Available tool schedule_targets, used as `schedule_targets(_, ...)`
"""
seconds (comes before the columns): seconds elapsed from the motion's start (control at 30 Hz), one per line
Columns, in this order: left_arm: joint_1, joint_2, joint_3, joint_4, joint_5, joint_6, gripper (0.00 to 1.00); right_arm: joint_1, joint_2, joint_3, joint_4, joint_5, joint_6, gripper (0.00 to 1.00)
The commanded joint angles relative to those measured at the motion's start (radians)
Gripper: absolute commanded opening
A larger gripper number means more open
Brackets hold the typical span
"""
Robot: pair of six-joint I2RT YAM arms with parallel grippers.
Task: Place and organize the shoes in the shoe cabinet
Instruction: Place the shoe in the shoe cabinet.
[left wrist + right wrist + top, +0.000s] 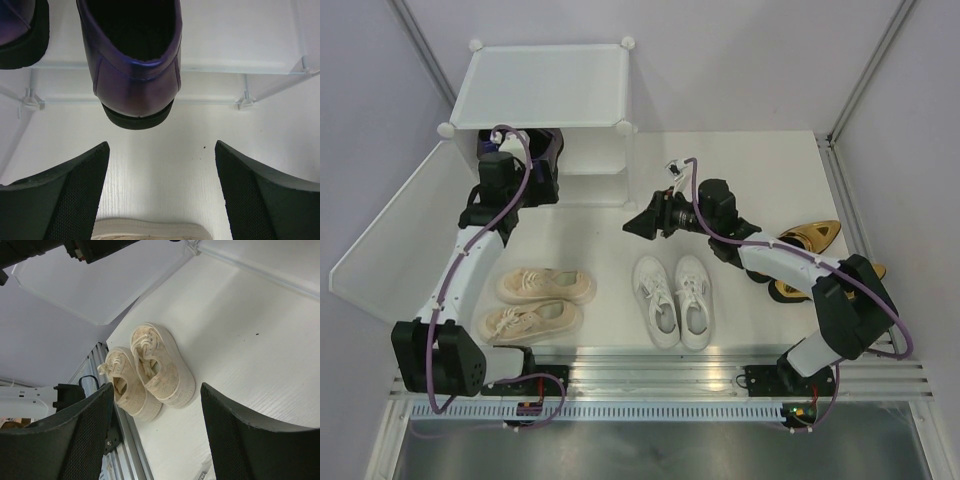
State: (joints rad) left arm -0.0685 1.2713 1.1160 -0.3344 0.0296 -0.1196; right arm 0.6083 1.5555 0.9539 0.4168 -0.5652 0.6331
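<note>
Glossy purple loafer (135,65): likely stiff, slick; we'd grip its heel rim.
Left gripper (161,145): fingers apart, empty.
Right gripper (156,386): fingers apart, empty.

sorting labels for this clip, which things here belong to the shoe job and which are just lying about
Job:
purple loafers
gold heels
white sneakers
beige sneakers
cabinet
door

Not the job (fixtures only):
table
metal rail
cables
</note>
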Motion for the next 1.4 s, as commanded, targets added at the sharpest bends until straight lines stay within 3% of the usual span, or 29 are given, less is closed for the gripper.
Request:
schedule_targets(0.0, 0.004, 0.028, 0.013, 0.1, -0.026, -0.046, 0.88, -0.005, -0.052, -0.004, 0.019, 0.016, -0.036, 0.74)
schedule_targets(0.3, 0.004, 0.155, 0.085, 0.133, -0.052, -0.026, 0.72, -0.004, -0.084, -0.001, -0.026, 0.045, -0.079, 0.74)
schedule_targets(0.7, 0.012, 0.201, 0.169, 0.147, -0.128, 0.044, 0.69, -0.004, -0.08, 0.005, -0.027, 0.042, -0.081, 0.75)
schedule_targets(1.13, 0.029, 0.272, 0.223, 0.156, -0.112, 0.064, 0.67, -0.004, -0.069, 0.006, -0.03, 0.042, -0.092, 0.75)
schedule_targets(1.2, 0.032, 0.276, 0.225, 0.156, -0.108, 0.064, 0.68, -0.004, -0.066, 0.008, -0.033, 0.042, -0.092, 0.75)
schedule_targets(1.3, 0.033, 0.267, 0.208, 0.158, -0.1, 0.043, 0.82, -0.005, -0.061, 0.011, -0.033, 0.041, -0.093, 0.75)
schedule_targets(1.37, 0.033, 0.26, 0.18, 0.175, -0.077, 0.025, 0.86, -0.002, -0.055, 0.013, -0.033, 0.041, -0.092, 0.75)
